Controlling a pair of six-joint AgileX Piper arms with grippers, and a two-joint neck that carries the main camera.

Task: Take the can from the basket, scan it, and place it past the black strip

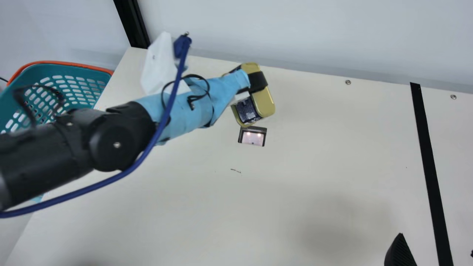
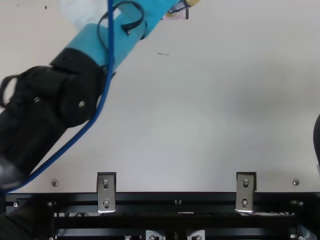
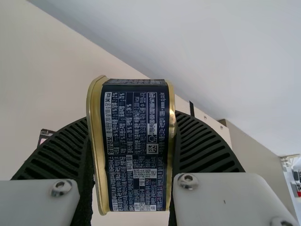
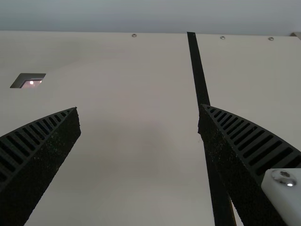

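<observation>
1. Left gripper [image 1: 252, 84]: pinching the can [image 1: 264, 102] between both ribbed fingers, as the left wrist view confirms. The can sits tilted in the main view, its dark printed side facing the left wrist camera.
2. Scanner window [image 1: 253, 137]: near the left gripper, just beside the can's lower end in the main view, with lights reflected in its glass. Clearance between can and table: cannot tell.
3. Black strip [image 1: 428, 155]: well apart from the left gripper, to its right. The can is on the basket side of it.
4. Teal basket [image 1: 31, 75]: well apart from the left gripper, to its left, past the table's edge; an orange rim [image 1: 66, 63] shows behind it.
5. Right gripper [image 1: 436, 244]: farthest from the left gripper, fingers spread wide, at the strip.
</observation>
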